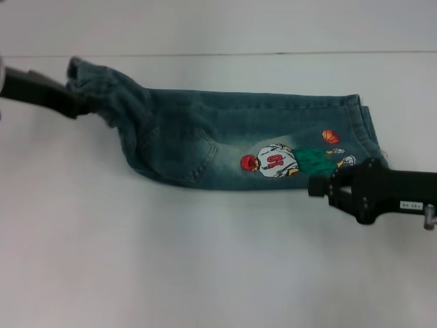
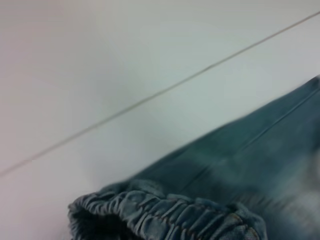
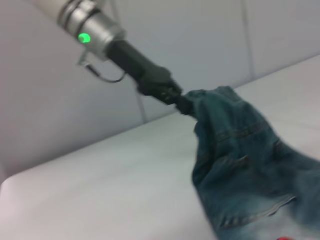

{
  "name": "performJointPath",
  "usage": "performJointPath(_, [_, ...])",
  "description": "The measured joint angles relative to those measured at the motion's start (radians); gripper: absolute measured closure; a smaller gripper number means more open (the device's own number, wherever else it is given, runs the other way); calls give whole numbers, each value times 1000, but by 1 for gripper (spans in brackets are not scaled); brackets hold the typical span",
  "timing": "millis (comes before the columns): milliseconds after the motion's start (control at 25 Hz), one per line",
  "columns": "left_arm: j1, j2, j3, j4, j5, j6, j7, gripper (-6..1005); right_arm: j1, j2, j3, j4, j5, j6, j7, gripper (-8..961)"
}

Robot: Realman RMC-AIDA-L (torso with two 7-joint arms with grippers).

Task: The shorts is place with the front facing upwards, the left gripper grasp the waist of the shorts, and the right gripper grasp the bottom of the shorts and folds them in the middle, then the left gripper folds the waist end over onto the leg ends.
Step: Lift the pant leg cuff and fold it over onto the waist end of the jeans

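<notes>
Shorts: I see the denim shorts (image 1: 225,140) lying lengthwise across the white table (image 1: 171,260), already folded in half along their length, waist toward my left and leg ends toward my right.
Waist end: the gathered elastic waistband (image 2: 170,217) is bunched and lifted off the table — it rises to a peak where it is held.
Left gripper: my left gripper (image 1: 83,104) sits at the far left of the head view, its fingers pinched on the waistband; the right wrist view shows the same claw (image 3: 181,102) clamped on the raised cloth, a green light lit on the arm behind it.
Leg ends: they lie flat on the table, with a cartoon basketball player print (image 1: 276,160) and a small orange ball (image 1: 330,136) facing up.
Right gripper: my right gripper (image 1: 319,184) hovers at the near edge of the leg ends, just beside the print — I cannot tell whether its fingers are spread or pressed together.
</notes>
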Motion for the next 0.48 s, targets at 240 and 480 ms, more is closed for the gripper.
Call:
performJointPath(240, [-64,6,-1,25,-90,83,-5,918,-2,41,52,29,102,125,-16,866])
performJointPath(480, [-135,6,0,25,-158,96,-37,918,28,65,54,221,305,326,-265,920])
